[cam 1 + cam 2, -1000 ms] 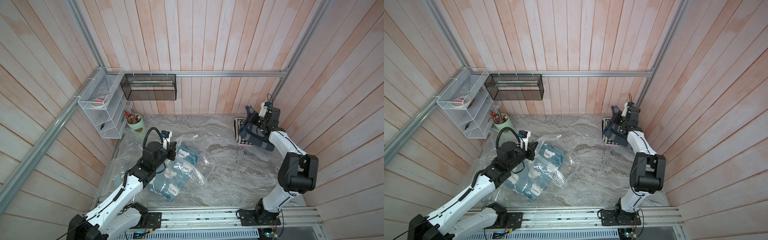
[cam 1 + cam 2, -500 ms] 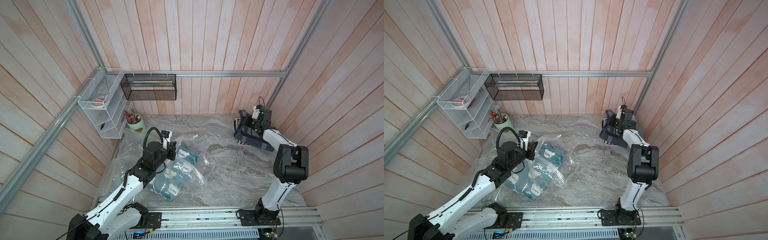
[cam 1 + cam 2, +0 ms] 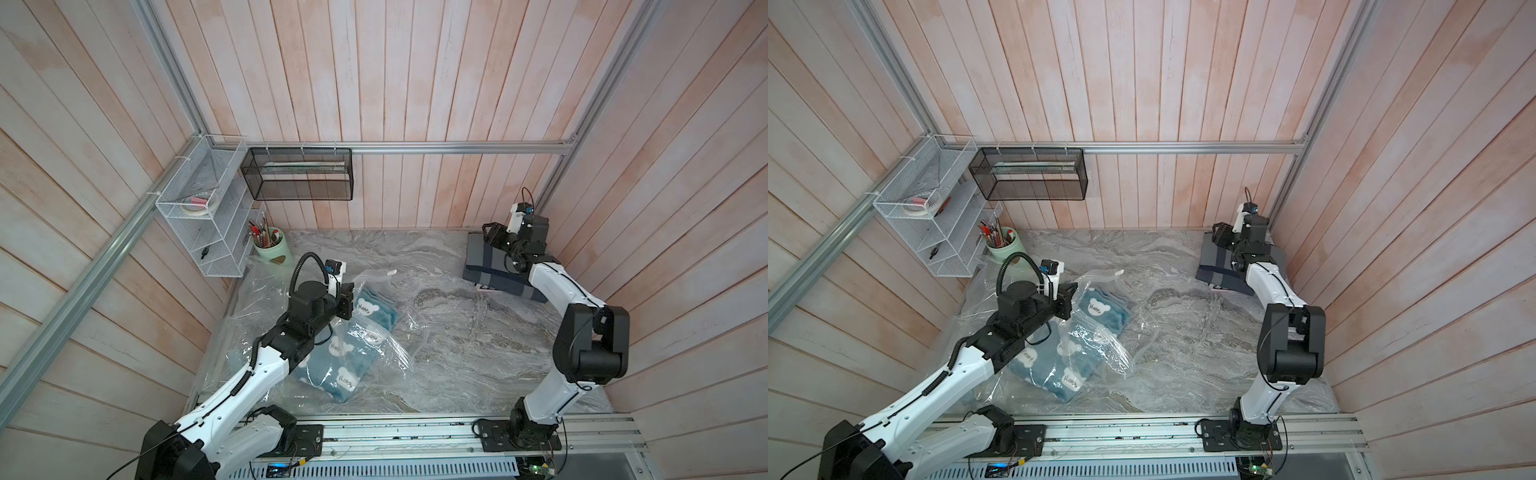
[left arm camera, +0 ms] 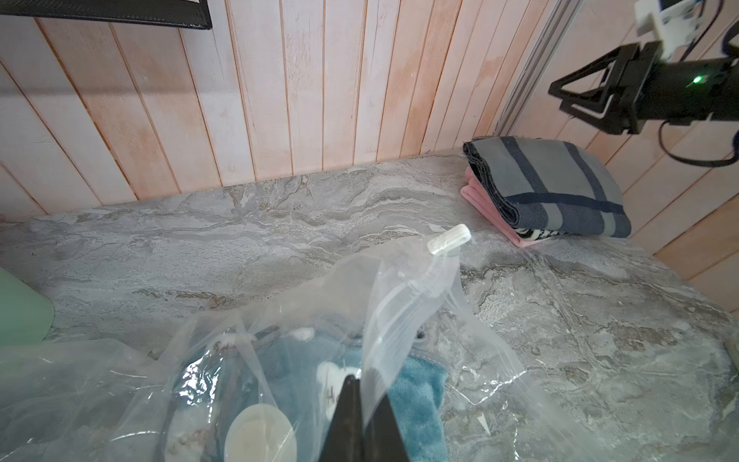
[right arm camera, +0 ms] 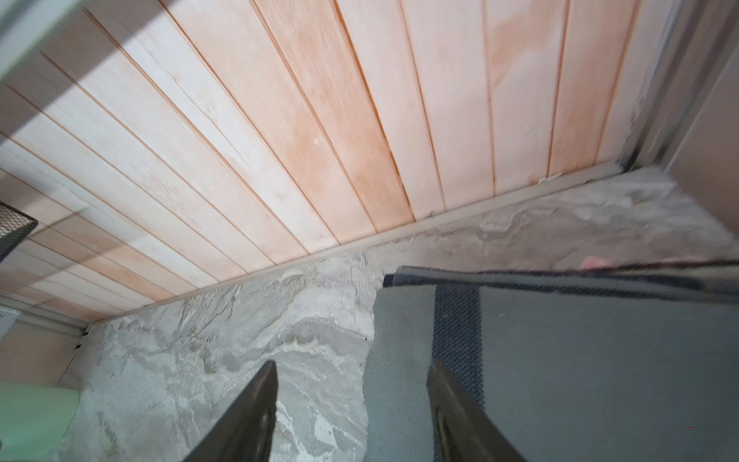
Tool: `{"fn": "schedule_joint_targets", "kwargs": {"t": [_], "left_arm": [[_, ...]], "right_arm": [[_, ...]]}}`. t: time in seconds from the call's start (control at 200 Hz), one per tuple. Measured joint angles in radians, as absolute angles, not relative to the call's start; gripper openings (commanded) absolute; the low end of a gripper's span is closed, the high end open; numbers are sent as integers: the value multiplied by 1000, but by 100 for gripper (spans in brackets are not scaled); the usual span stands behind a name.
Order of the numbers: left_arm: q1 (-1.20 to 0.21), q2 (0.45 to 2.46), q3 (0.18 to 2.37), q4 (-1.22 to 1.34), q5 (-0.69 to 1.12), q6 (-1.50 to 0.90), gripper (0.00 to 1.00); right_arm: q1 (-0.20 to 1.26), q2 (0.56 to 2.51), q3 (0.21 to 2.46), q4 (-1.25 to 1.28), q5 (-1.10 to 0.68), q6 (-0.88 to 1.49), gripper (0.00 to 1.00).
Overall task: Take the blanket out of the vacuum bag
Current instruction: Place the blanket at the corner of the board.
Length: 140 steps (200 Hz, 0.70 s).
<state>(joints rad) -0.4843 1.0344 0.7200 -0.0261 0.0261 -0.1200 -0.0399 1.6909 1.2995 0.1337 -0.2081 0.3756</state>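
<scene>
Left claw [image 4: 356, 380] is pinched tight on a flap of the vacuum bag [image 4: 400, 304], with the clear plastic caught between its black fingers near the bag's open mouth. In both top views this claw [image 3: 347, 297] sits over the upper end of the bag [image 3: 374, 336], on the left-front part of the marbled grey surface [image 3: 457, 353].

The bag is crinkled and its mouth end is held up off the table. The teal blanket [image 3: 345, 370] with white bear patches is inside it and shows through the plastic. I can't tell if its near end pokes out.

The small white zip slider [image 4: 448, 239] is at the raised tip of the mouth, pointing toward the back wall. The round white valve cap [image 4: 260, 434] is on the bag just beside the left claw's fingers.

Right claw [image 5: 354, 366] is spread wide and holds nothing. It hangs above the edge of a folded grey cloth with navy stripes [image 5: 600, 360], with one finger over the cloth and the other over bare surface. From the left wrist view it is clearly up off the cloth [image 4: 560, 188].

That cloth tops a small stack in the back-right corner, with a pink cloth [image 4: 488, 208] under it, well apart from the bag.

A green cup of pens [image 3: 270, 249] stands in the back-left corner. Above it, a white wire rack [image 3: 203, 232] and a black mesh basket [image 3: 299, 178] hang on the walls.
</scene>
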Motion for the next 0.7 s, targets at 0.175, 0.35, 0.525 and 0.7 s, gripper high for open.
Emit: {"fn": "schedule_joint_targets", "kwargs": {"t": [0.175,0.35,0.525,0.7], "left_arm": [[-484,1036,720,-19,30,-123,0],[-484,1034,723,-20,30,-124,0],[-484,1010,723,-37,29,-124,0],[-484,979,723,-66,22,-124,0]], "right_arm": [[-109,1669,1272,126,-166,397,61],[-151,1802,1264,67,-162,411,61],[-120,1926,1301,12,-176,418,60],[-112,2027,1435,-4,-199,419,60]]}}
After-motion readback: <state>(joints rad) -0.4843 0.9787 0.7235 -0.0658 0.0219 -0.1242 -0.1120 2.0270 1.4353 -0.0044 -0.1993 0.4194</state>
